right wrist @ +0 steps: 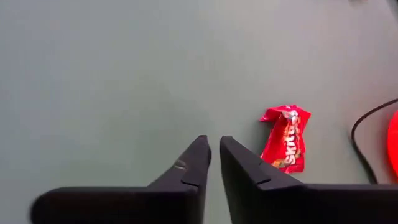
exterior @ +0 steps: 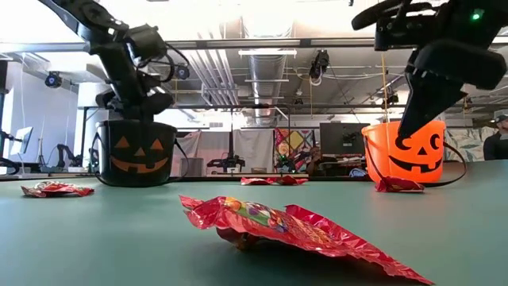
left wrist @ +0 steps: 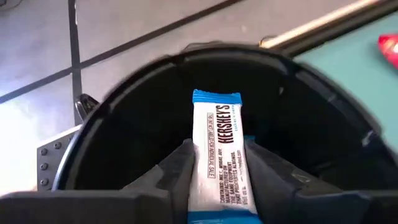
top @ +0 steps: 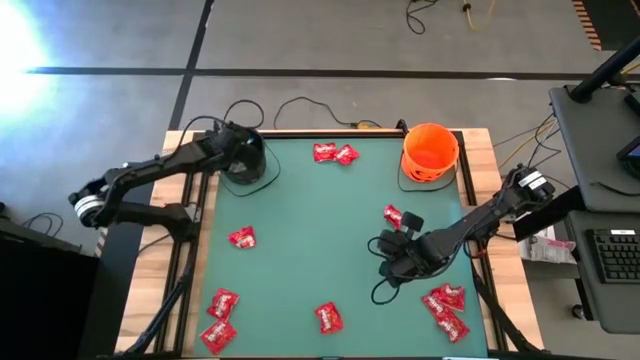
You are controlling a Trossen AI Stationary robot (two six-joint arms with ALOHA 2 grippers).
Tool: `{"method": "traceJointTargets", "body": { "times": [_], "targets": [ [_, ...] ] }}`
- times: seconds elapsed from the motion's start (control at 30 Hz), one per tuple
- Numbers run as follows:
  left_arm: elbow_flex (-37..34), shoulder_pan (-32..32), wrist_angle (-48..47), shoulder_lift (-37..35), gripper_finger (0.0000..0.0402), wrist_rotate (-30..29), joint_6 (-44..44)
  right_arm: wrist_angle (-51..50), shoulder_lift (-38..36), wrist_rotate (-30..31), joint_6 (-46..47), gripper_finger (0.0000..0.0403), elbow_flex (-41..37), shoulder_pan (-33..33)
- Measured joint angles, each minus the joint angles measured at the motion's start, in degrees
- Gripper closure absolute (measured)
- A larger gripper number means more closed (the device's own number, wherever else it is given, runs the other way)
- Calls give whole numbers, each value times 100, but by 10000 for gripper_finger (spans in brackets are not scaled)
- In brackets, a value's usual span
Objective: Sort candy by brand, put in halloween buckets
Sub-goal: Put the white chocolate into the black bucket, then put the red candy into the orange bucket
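My left gripper [top: 238,146] [left wrist: 217,147] hangs over the mouth of the black bucket [top: 243,162] [exterior: 135,155] at the table's far left corner, shut on a white-and-blue bar [left wrist: 221,155]. The orange bucket [top: 430,152] [exterior: 413,155] stands at the far right. My right gripper [top: 385,246] [right wrist: 214,144] hovers above bare table right of centre, its fingers shut with nothing between them. A red packet [top: 393,215] [right wrist: 286,138] lies flat on the table just beyond it, toward the orange bucket. My left gripper pinches the bar between its two fingers [left wrist: 180,168], one on each long edge [left wrist: 202,168]. The bar runs along the fingers, and its blue far end [left wrist: 216,97] sticks out past the fingertips. It is lifted clear, slanting down over the bucket's dark inside.
Red packets lie scattered: two at the far edge [top: 335,153], one at the left [top: 241,237], two near-left [top: 220,318], one near-centre [top: 328,317] [exterior: 294,226], several near-right [top: 446,307]. A cable [top: 382,290] loops beneath my right gripper. Black rails [top: 480,160] border the green mat.
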Motion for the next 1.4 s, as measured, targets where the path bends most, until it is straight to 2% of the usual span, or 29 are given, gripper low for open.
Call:
{"method": "traceJointTargets", "body": {
  "times": [0.1, 0.23, 0.43, 0.53, 0.6, 0.7, 0.77, 0.87, 1.0, 1.13, 1.23, 1.3, 1.4],
  "targets": [
    [0, -2, -44, 121, 254, 0, 68, -19, 0, 129, 272, 335, -76, -121],
    [0, -11, -215, 44, 227, -4, 72, -2, 0, 410, 838, 289, -201, -605],
    [0, -46, -953, -371, 190, 348, -152, 18, 7, 176, 1171, 241, -518, -1485],
    [0, -204, -1178, -668, 172, 390, -135, 252, 9, -153, 1217, 225, -683, -1901],
    [0, -413, -1174, -922, 162, 698, -86, 655, 11, -455, 959, 219, -817, -2096],
    [119, -845, -1080, -1312, 153, 1551, -64, 1200, 11, -738, 589, 216, -996, -2297],
    [225, -1253, -890, -1553, 151, 1835, -120, 1240, 11, -783, 543, 216, -1068, -2406],
    [236, -2042, -275, -1831, 150, 1875, -176, 1123, 11, -784, 800, 220, -1131, -2530],
    [-36, -3299, 1203, -1968, 150, 1888, -198, 1217, 49, -843, 834, 238, -1186, -2552],
    [-481, -4607, 2924, -1726, 150, 1900, 218, 1225, 193, -1103, 774, 267, -1186, -2551],
    [-754, -5350, 3924, -1386, 150, 1899, 789, 1214, 289, -1143, 612, 298, -1181, -2549],
    [-844, -5669, 4366, -1111, 150, 1757, 1028, 1196, 293, -1171, 414, 323, -1161, -2549],
    [-859, -5870, 4548, -751, 150, 1416, 1052, 969, 201, -1310, 150, 362, -1006, -2551]
  ]
}}
